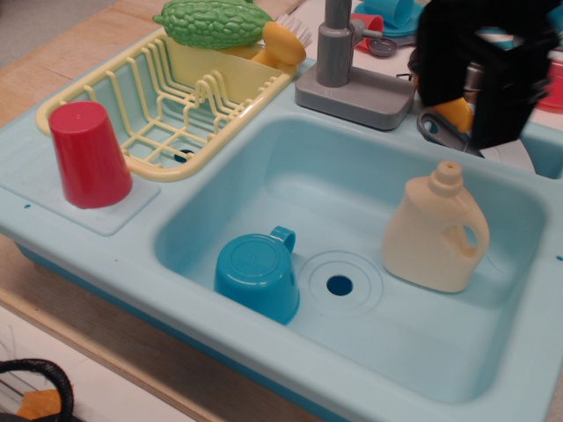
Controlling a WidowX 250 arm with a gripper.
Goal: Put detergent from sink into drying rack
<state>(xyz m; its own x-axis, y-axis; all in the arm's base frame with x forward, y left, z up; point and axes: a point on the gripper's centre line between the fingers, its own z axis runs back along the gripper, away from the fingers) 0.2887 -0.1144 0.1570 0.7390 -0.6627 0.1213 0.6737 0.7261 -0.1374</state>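
Note:
The cream-beige detergent (435,233) stands upright in the right part of the light-blue sink (290,171), its handle to the right. The pale yellow drying rack (158,97) sits at the upper left, beside the sink basin. My black gripper (466,119) hangs above the sink's back rim, behind and above the detergent and apart from it. Its jaws stand open with nothing held between them. Its upper part is cut off by the frame's top edge.
A blue cup (257,274) lies upside down in the sink by the drain hole (339,285). A red cup (86,154) stands left of the rack. A green vegetable (215,22) and a yellow item (283,44) fill the rack's compartment. The grey faucet (339,53) stands at the back.

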